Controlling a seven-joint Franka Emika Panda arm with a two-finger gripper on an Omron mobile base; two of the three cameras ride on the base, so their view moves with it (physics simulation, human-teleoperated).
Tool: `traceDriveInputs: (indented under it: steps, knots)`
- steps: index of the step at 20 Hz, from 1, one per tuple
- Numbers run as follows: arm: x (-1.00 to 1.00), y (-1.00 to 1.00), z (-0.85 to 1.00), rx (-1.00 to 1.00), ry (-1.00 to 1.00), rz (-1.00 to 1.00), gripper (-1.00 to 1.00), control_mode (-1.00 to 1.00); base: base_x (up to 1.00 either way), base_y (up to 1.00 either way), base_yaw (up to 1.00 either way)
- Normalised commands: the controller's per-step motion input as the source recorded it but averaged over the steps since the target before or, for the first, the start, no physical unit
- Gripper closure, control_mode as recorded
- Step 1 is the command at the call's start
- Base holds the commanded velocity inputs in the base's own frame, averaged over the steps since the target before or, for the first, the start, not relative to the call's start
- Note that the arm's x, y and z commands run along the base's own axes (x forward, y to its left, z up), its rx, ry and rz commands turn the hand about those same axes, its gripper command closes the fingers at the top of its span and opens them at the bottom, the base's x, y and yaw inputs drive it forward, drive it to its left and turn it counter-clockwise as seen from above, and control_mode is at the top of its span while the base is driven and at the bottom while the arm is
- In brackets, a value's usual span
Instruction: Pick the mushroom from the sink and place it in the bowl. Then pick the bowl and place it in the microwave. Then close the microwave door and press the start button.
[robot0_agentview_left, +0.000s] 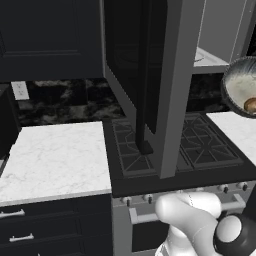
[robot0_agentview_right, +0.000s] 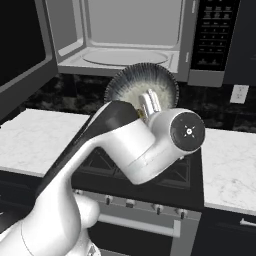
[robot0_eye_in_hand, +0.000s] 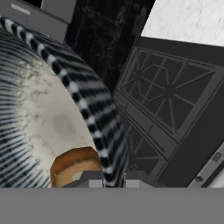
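Your pincer (robot0_eye_in_hand: 107, 177) is clamped tight on the rim of the bowl (robot0_eye_in_hand: 39, 118), at the bottom centre of the hand view, with the mushroom (robot0_eye_in_hand: 72, 166) resting inside just beside the fingertips. In the right base view the bowl (robot0_agentview_right: 141, 85) hangs at centre, tilted, above the stove (robot0_agentview_right: 185, 175) and just below the open microwave (robot0_agentview_right: 125, 35). The microwave door (robot0_agentview_left: 160, 75) stands swung open at upper centre of the left base view.

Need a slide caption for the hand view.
Gripper shut on the rim of the blue-and-white striped bowl, tan-brown mushroom inside, held above the black stove grates.
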Motion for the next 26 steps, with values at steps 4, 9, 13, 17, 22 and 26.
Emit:
traceDriveInputs:
  steps: [4,9,13,17,22,26]
  knots:
    - [0.18,0.53,0.38,0.0,0.01,0.03,1.0,-1.0,0.0,0.0,0.0]
    - [0.51,0.56,0.15,0.0,0.04,0.06,1.0,-1.0,0.0,0.0,0.0]
    - [0.56,0.41,0.41,0.01,0.07,0.01,1.0,-1.0,0.0,0.0,0.0]
    - [0.54,0.19,0.61,0.01,0.08,0.01,1.0,-1.0,0.0,0.0,0.0]
    - [0.57,0.12,0.48,0.0,0.08,0.0,1.0,-1.0,0.0,0.0,0.0]
    - [0.64,0.16,0.13,0.0,0.06,0.0,1.0,-1.0,0.0,0.0,0.0]
